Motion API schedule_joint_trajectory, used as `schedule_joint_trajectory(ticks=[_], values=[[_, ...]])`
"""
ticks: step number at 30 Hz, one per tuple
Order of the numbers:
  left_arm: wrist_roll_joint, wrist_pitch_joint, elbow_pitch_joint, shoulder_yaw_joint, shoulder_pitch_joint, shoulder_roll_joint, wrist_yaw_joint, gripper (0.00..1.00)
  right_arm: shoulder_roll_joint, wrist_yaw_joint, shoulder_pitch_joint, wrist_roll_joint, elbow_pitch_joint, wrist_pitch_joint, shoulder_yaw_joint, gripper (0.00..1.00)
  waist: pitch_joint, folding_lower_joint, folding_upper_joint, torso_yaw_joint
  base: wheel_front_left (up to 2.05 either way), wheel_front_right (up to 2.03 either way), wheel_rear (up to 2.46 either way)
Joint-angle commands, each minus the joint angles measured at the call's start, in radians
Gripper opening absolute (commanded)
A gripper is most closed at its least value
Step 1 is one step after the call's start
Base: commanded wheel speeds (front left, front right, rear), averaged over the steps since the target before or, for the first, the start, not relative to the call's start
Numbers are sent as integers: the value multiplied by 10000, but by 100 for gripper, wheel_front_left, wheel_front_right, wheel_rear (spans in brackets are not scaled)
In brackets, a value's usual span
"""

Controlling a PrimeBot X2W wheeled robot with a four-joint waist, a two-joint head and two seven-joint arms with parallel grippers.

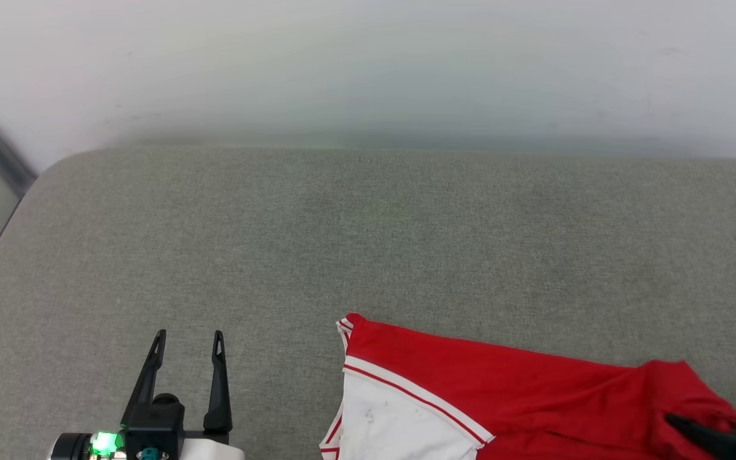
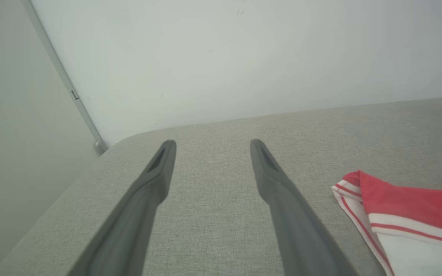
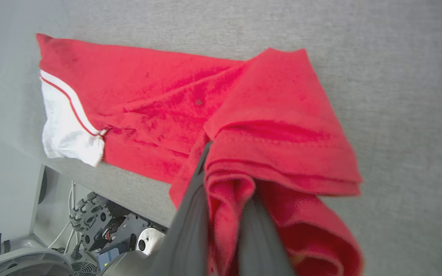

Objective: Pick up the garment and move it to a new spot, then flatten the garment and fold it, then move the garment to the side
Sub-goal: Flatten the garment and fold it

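Between the pinching fingers of the right gripper [image 3: 228, 172], the garment [image 3: 148, 96] should be raised slowly and evenly, with the spread fingers of the left gripper [image 1: 190, 333] held clear.

The garment [image 1: 502, 383] lies at the near right of the padded surface [image 1: 368, 243], the left gripper [image 1: 190, 335] to its left, a wall [image 1: 368, 64] behind the far edge.
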Motion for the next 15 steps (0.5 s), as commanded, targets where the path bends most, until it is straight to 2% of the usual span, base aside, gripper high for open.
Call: schedule_joint_trajectory(ticks=[1,4,8,15], values=[[51,-21,17,20,43,-11,-38,100,115,-4,0,67,-400,136,41,0,36,0,-1,7,0,0,0],[83,-21,12,21,-54,-65,-92,100,316,-4,-333,-94,-1453,536,270,0,156,0,-1,37,0,0,0],[93,-21,20,-35,-255,-145,-136,100,671,-2,-1018,-702,-2269,1173,922,0,386,0,-1,125,0,0,0],[163,-21,73,-173,-662,-256,-257,100,1736,-2,-2810,-1602,-2324,2103,2627,0,852,0,-1,418,0,0,0]])
